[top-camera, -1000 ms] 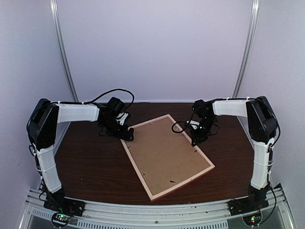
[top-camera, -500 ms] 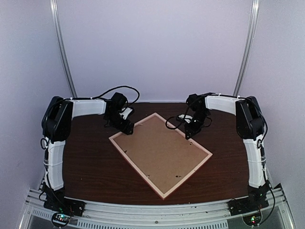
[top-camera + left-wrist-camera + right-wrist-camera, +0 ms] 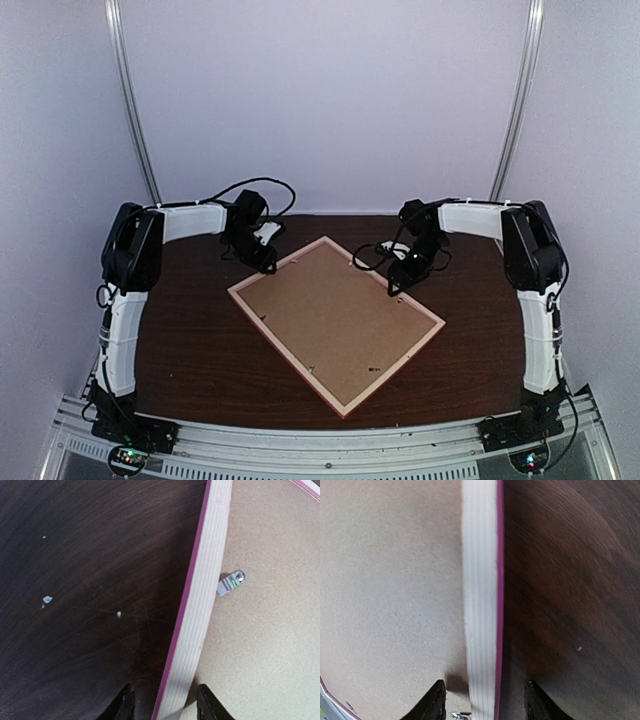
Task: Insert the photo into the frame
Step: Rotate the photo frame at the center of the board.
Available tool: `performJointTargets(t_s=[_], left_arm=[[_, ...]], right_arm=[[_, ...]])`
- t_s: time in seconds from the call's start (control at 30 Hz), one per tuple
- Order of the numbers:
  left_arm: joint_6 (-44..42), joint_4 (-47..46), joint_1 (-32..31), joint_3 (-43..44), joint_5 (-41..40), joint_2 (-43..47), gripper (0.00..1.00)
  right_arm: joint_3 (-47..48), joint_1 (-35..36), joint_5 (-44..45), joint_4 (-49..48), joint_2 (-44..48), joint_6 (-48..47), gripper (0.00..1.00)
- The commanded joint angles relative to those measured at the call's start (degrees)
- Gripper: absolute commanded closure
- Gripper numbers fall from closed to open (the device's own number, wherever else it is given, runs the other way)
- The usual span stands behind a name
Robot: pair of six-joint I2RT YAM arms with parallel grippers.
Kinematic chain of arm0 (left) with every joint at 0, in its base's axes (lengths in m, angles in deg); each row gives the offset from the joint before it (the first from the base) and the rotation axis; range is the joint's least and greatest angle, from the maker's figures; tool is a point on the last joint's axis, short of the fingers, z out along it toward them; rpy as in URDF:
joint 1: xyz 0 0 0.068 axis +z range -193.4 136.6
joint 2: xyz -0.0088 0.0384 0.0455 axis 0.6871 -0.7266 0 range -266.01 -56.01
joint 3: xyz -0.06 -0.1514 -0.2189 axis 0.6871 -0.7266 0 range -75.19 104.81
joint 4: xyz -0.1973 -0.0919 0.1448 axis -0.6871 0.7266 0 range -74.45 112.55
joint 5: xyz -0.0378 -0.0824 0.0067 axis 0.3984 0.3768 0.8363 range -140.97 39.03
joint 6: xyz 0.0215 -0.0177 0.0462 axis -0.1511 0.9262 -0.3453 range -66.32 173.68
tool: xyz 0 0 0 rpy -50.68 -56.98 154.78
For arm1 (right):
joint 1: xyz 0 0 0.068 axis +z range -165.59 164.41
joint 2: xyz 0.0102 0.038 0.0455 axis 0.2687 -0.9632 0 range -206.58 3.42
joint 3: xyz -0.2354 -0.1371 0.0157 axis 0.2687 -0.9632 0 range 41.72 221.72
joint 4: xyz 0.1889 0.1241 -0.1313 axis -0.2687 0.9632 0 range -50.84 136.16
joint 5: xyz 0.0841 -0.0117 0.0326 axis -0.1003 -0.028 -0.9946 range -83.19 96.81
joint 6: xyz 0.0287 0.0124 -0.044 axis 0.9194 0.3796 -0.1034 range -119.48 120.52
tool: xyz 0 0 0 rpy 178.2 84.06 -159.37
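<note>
— Two claws at one frame (image 3: 286,353): where does it lie?
— Flat on the dark brown table (image 3: 190,340), back upward. It is turned so that one corner points toward the arm bases and the opposite one toward the far wall. Its rails show pale wood on the back, with a pink strip along the outer side. A brown backing board (image 3: 335,322) fills it.
— And the left gripper (image 3: 268,266)?
— It hangs over the far-left rail. Its wrist view shows one finger (image 3: 125,706) over the table and the other (image 3: 210,707) over the backing board, with the rail running between them. The jaws stand partway. The board-side finger looks close against the rail, and a dark sliver shows beside the other. Whether they pinch the wood cannot be told.
— The right gripper (image 3: 396,284)?
— It is over the far-right rail, straddling it likewise. Its fingers stand apart with a gap on each side of the rail, board on one side and table on the other. It holds nothing.
— Anything else?
— A small metal tab (image 3: 231,582) lies on the board just beside the left rail, and a few pale flecks (image 3: 47,599) dot the table.
</note>
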Motion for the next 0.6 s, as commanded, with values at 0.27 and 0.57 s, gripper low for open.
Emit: performJointTargets(t_s=[0.27,0.57], left_arm=[[8.20,-0.55,3.11,-4.51,-0.67,0.54,0.80],[20.54,-5.46,3.57,-17.94,-2.94,7.94,0.79]], right_arm=[[-16.83,-5.60,5.92,-12.01,17.71,18.65,0.37],[-27.54,-4.98,3.81,-13.66,26.03,30.75,0.25]])
